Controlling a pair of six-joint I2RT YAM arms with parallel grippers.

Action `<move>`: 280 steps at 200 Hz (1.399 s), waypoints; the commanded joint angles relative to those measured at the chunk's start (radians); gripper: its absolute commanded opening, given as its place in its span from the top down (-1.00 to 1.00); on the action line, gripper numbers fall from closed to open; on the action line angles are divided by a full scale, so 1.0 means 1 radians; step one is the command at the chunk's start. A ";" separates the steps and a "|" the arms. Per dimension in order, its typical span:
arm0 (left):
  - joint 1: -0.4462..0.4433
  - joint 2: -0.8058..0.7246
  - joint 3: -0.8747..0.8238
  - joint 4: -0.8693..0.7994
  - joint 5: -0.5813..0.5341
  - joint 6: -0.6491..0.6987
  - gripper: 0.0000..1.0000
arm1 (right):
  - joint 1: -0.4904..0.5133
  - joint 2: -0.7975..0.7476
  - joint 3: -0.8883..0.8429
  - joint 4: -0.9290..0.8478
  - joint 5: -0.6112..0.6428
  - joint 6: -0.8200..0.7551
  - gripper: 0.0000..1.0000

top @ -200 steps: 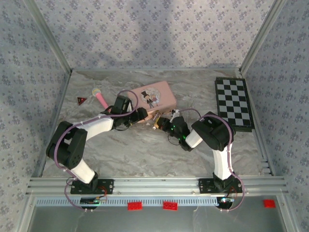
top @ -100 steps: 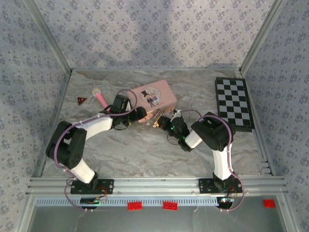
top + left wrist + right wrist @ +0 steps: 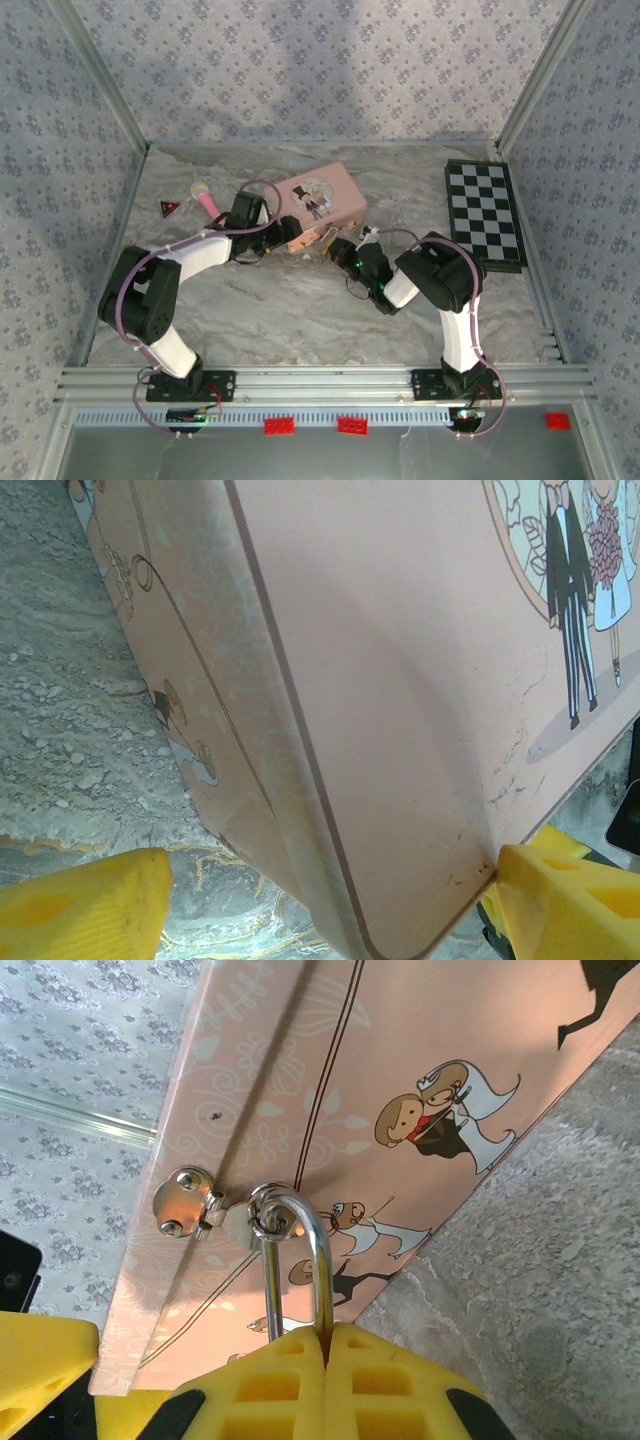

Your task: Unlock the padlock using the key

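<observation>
Two pincers at the pink tin (image 3: 400, 1040): right pincer (image 3: 325, 1345) clenches the padlock (image 3: 323, 1260), shackle (image 3: 290, 1193) running straight ahead into the hasp (image 3: 190, 1200); left pincer (image 3: 320, 900) gapes astride a corner.

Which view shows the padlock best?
Right wrist: the padlock shackle hooks through the tin hasp, body hidden in the shut right gripper. In top external it is a speck beside the tin.

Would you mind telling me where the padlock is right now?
In the right wrist view, the padlock hangs by its shackle from the clasp ring on the pink tin's side, with the right end effector shut on it just below.
</observation>
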 commanded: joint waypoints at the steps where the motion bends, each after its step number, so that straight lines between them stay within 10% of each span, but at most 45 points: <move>1: 0.016 0.027 0.017 -0.037 -0.057 0.011 -0.67 | 0.001 -0.022 -0.013 0.065 0.072 0.011 1.00; 280: -0.074 0.067 -0.006 0.089 -0.181 -0.145 -0.65 | -0.027 0.087 0.098 0.116 0.154 0.133 1.00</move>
